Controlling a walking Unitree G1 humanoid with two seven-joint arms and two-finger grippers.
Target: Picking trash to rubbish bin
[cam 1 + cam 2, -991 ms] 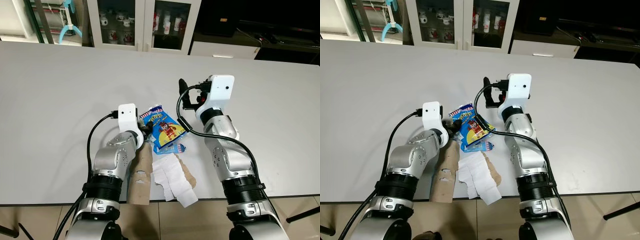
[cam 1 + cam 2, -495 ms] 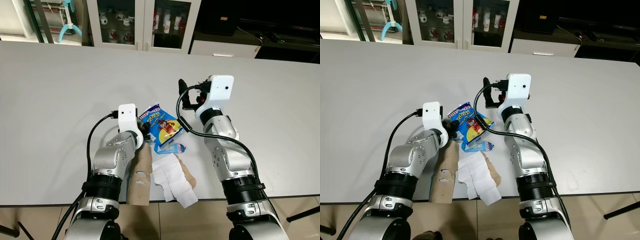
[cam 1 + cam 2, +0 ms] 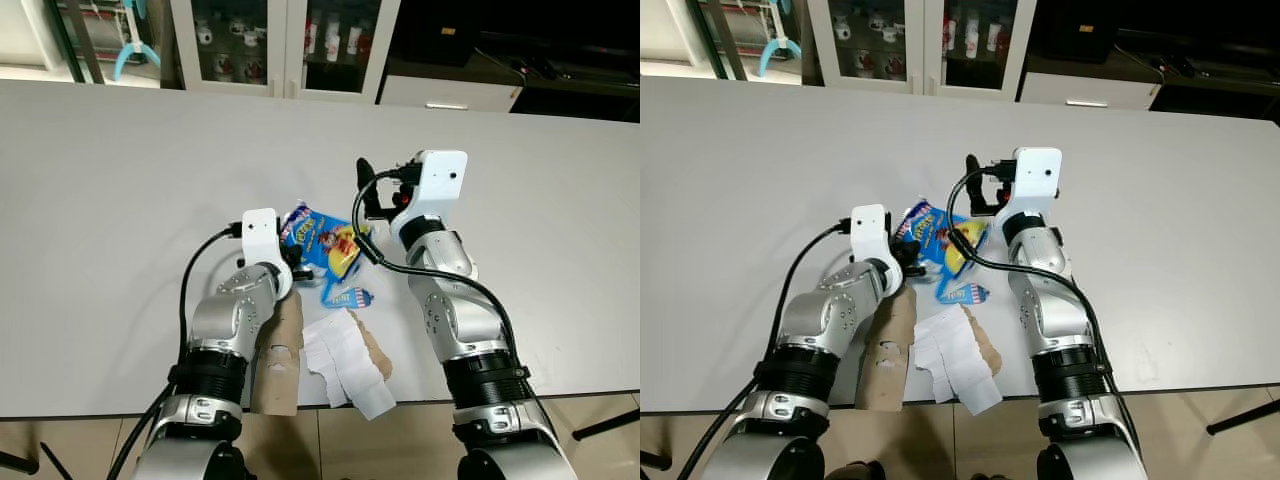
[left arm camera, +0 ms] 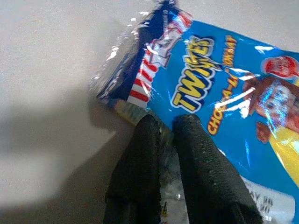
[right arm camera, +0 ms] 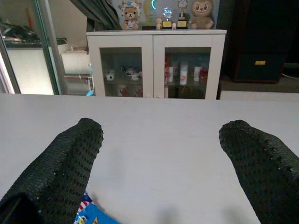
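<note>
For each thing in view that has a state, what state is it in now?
Left pincer: shut on the snack bag.
Right pincer: open, held above the table.
Snack bag: crumpled, gripped at its edge.
Tissue: crumpled, overhanging the table edge.
Cardboard piece: lying flat.
Cabinet doors: closed.

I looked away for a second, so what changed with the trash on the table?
The left gripper, shut on the blue snack wrapper, has crumpled it on the table. The right gripper stayed open beyond it; the torn paper and cardboard strip lie unmoved.
</note>
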